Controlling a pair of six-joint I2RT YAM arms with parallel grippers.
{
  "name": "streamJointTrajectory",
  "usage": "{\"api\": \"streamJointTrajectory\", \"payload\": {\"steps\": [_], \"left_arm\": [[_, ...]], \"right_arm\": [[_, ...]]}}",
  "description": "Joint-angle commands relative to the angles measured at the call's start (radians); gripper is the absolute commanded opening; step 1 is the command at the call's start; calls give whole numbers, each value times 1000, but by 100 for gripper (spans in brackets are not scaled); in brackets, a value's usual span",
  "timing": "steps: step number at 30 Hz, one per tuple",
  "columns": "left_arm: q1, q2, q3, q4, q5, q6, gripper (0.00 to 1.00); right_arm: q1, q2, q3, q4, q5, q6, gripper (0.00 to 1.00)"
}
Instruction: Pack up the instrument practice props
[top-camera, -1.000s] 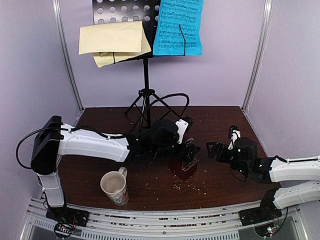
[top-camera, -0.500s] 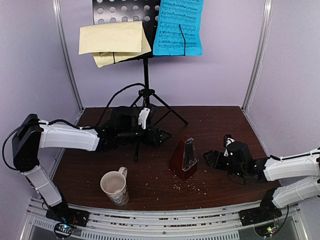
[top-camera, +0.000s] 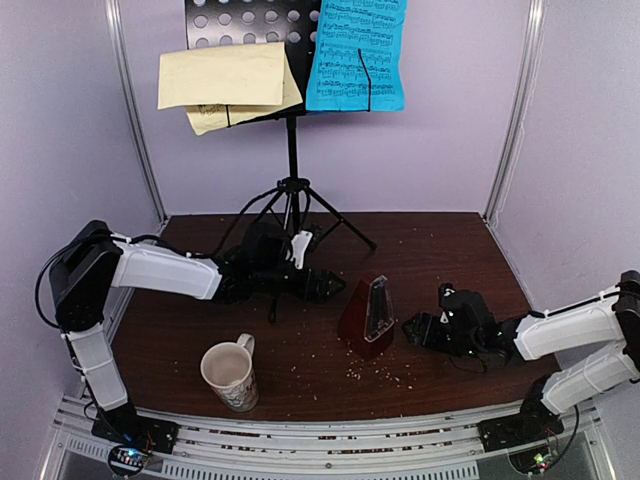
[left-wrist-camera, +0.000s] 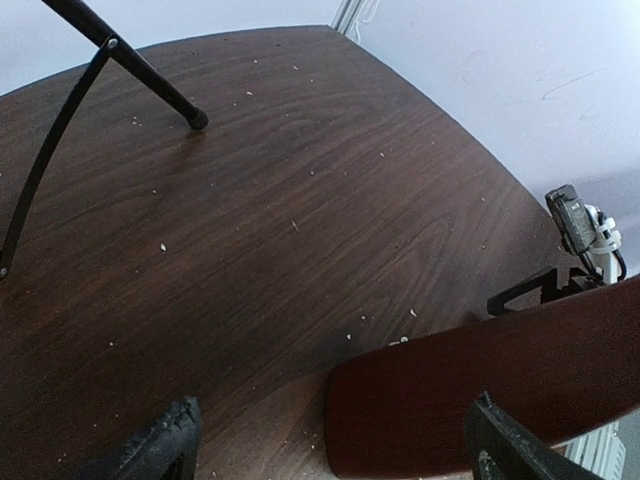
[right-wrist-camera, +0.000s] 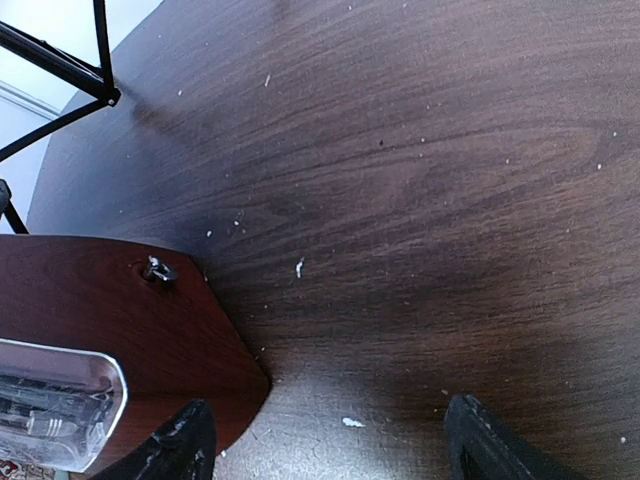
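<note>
The dark red-brown pyramid metronome (top-camera: 366, 318) with its clear cover stands upright mid-table; it also shows in the left wrist view (left-wrist-camera: 490, 390) and the right wrist view (right-wrist-camera: 100, 340). My left gripper (top-camera: 330, 287) is open and empty just left of it, low over the table. My right gripper (top-camera: 412, 329) is open and empty just right of it, its left finger (right-wrist-camera: 185, 445) by the base corner. The black perforated tripod music stand (top-camera: 292, 150) stands at the back with a pale yellow sheet (top-camera: 225, 82) and a blue sheet (top-camera: 357, 55) on it.
A cream patterned mug (top-camera: 232, 374) stands near the front left. A stand leg (left-wrist-camera: 150, 75) reaches across the wood in the left wrist view; another leg (right-wrist-camera: 60, 65) shows in the right wrist view. Crumbs (top-camera: 380, 374) dot the table. Purple walls enclose the sides.
My left gripper drew away from the metronome to the left. My right gripper moved left, closer to the metronome's base.
</note>
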Motion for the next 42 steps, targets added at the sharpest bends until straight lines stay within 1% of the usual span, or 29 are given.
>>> {"api": "streamJointTrajectory", "payload": {"steps": [1, 7, 11, 19, 23, 26, 30, 33, 37, 42], "left_arm": [[-2, 42, 59, -4, -32, 34, 95], [-18, 103, 113, -36, -34, 59, 95], [-32, 121, 113, -49, -23, 69, 95], [-49, 92, 51, -73, -33, 85, 95], [-73, 79, 25, -86, -51, 87, 95], [-86, 64, -4, -89, -82, 67, 95], [-97, 45, -44, -54, -82, 14, 95], [-115, 37, -52, -61, -105, 8, 94], [-118, 18, -56, -98, -179, 15, 95], [-117, -1, -47, -131, -226, 47, 95]], "right_arm": [[-4, 25, 4, 14, -25, 21, 80], [-4, 52, 11, 38, -33, 36, 79], [-3, 69, 16, 77, -44, 54, 78], [-4, 150, 88, 112, -50, 45, 77], [-6, 177, 123, 114, -26, 25, 77], [-5, 196, 156, 101, 2, 1, 77], [-6, 227, 193, 97, 23, -29, 78], [-7, 246, 219, 89, 30, -44, 78], [-7, 218, 212, 59, 67, -60, 80], [-7, 118, 166, -46, 81, -107, 86]]}}
